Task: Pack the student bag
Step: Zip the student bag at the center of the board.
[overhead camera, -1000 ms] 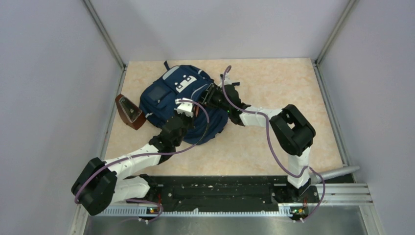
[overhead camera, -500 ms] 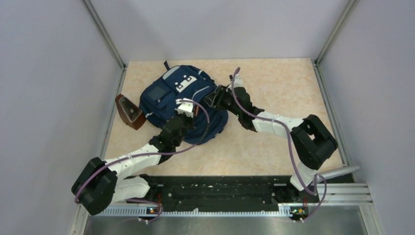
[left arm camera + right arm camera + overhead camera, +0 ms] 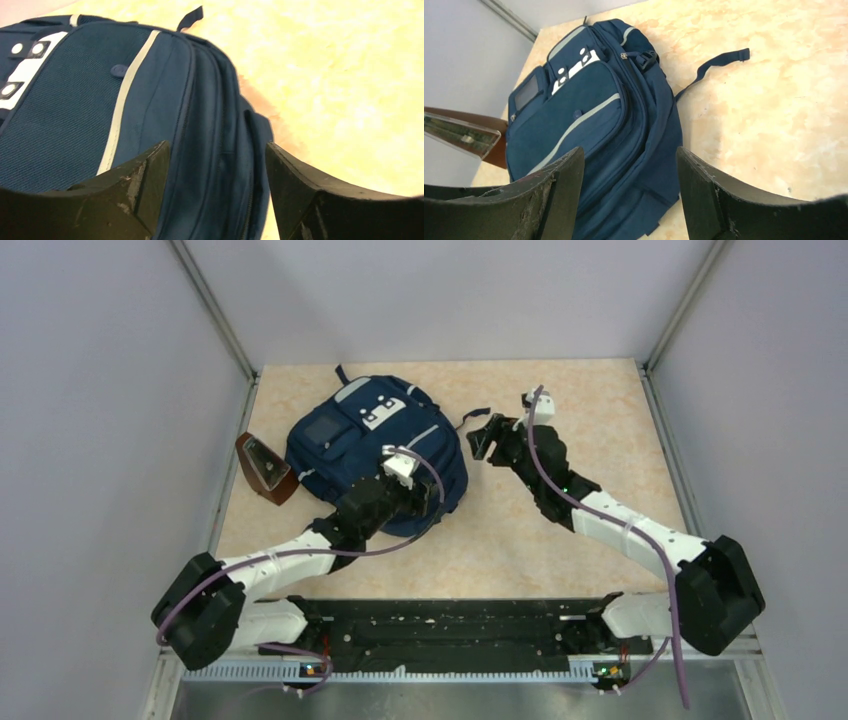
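The student bag (image 3: 365,435), navy blue with grey strips and a white patch, lies flat on the table at the back left. My left gripper (image 3: 418,492) hovers over its near right edge. In the left wrist view this gripper (image 3: 216,147) is open, its fingers either side of the bag's (image 3: 75,110) side zips, gripping nothing. My right gripper (image 3: 485,440) is open to the right of the bag, near a loose strap (image 3: 475,415). The right wrist view shows its jaws (image 3: 629,150) apart and empty, with the bag (image 3: 589,115) beyond them.
A brown wedge-shaped object (image 3: 265,468) with a shiny face leans at the bag's left side by the wall, seen also in the right wrist view (image 3: 464,135). Grey walls close in the table (image 3: 600,400) on three sides.
My left gripper has opened and let go of the bag. The right arm has drawn back to the right, away from the bag, with its jaws opening wider. The bag has settled flat.
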{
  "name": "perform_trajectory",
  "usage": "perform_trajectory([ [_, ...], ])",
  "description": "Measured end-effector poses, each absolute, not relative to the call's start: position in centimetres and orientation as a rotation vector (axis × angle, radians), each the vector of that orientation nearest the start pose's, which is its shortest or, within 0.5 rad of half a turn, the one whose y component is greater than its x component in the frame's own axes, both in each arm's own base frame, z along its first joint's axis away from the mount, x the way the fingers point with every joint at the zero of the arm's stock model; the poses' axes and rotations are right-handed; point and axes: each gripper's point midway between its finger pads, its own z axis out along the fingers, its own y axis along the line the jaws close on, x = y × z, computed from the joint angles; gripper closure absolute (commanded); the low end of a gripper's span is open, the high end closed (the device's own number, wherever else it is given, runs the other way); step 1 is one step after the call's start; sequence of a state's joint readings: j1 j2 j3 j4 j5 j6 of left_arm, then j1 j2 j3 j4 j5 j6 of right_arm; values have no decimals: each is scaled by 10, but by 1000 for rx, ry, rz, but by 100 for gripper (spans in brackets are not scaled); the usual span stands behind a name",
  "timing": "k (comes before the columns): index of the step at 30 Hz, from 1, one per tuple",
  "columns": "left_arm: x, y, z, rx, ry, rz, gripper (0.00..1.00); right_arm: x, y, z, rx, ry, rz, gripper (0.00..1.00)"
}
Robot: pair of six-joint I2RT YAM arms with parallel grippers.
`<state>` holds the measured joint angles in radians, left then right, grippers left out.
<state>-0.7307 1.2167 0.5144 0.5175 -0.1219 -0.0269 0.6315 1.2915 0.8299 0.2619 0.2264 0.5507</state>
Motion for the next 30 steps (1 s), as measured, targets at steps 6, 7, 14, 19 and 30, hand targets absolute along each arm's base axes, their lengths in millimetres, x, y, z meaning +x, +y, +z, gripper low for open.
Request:
perform_trajectory([
  [6,295,-244,191,447,1655,-524,17,350,240,213,-2,1875,613,34],
  [7,295,-239,197,404,1655,-526,15,349,243,210,-18,1884,624,34],
  [14,280,-186,202,125,1713,-499,8,341,265,176,-65,1964,736,34],
  [19,274,-133,167,-77,1831,-409,8,333,281,139,-81,2058,816,34],
  [30,259,-109,102,-177,2040,-405,27,326,302,121,-90,2106,935,34],
])
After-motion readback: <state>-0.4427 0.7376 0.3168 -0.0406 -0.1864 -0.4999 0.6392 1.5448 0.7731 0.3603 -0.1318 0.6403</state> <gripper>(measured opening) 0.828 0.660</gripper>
